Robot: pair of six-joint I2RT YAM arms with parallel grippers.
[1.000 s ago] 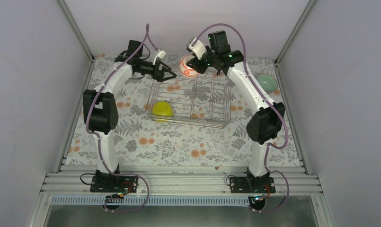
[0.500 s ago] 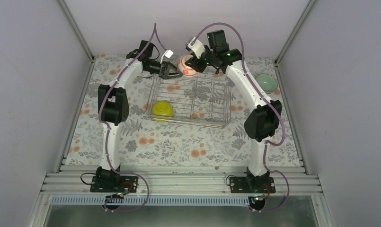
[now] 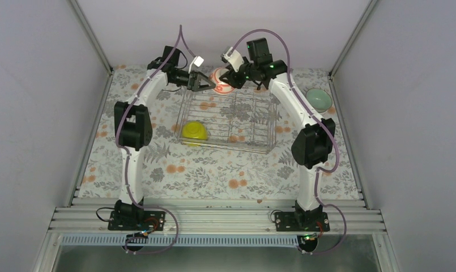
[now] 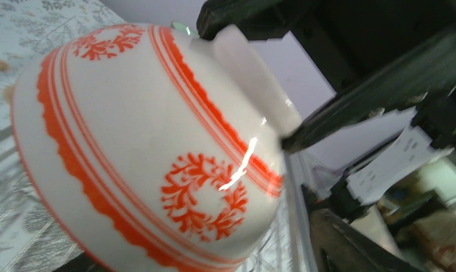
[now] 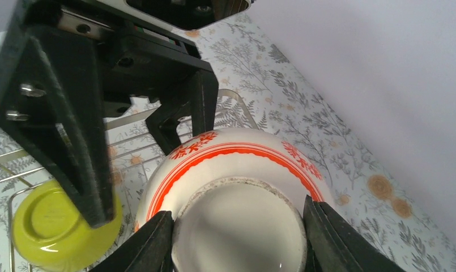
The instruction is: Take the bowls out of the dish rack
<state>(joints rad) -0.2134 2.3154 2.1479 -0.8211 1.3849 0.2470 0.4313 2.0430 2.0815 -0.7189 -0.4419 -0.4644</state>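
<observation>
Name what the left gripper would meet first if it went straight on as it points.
The left gripper would first meet the red-patterned white bowl, held by its foot in the right gripper; exact depth is unclear.

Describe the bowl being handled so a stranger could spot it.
At the far edge of the wire dish rack mid-table, the right gripper holds a patterned bowl by its foot. It alone is white with red-orange bands; the racked bowl is yellow-green, the tabletop bowl pale green.
</observation>
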